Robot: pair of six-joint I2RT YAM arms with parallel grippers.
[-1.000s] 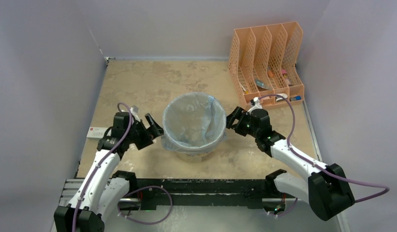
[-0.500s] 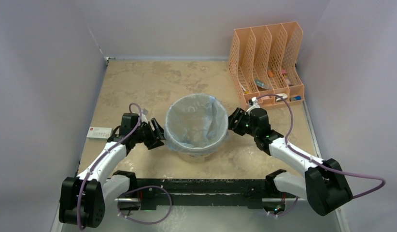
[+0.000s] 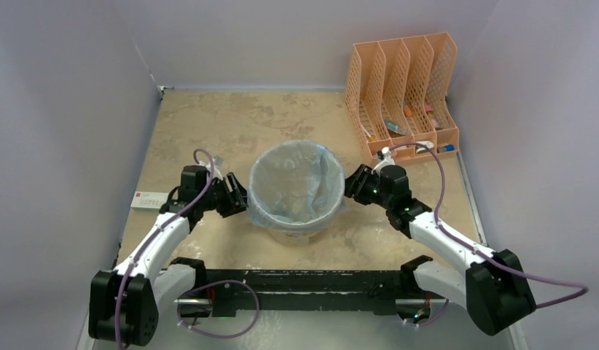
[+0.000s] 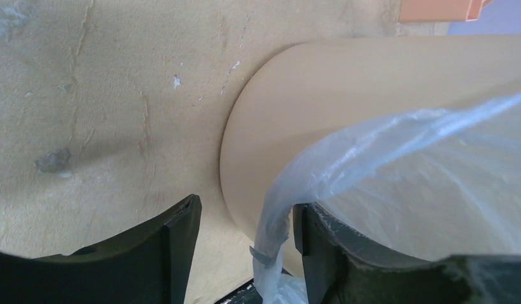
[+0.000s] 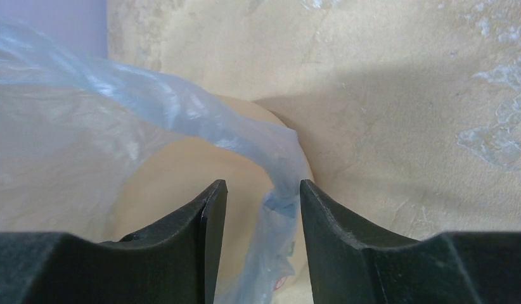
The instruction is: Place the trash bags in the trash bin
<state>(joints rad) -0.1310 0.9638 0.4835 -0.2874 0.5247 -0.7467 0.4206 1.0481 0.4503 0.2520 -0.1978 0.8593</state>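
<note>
At frame centre, thin translucent pale-blue plastic bag [image 3: 293, 182] lines round cream plastic bin [image 3: 296, 235]; left pincer [image 3: 240, 200] and right pincer [image 3: 349, 187] straddle its overhanging edge, both spread.

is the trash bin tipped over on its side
No, the trash bin stands upright with its mouth facing up, and the trash bag lines it.

A round cream plastic bin [image 3: 295, 235], thin pale-blue plastic bag [image 3: 293, 186] in it, stands between left gripper [image 3: 238, 198] and right gripper [image 3: 353, 184], orange mesh organizer [image 3: 402, 95] behind to its right.
</note>
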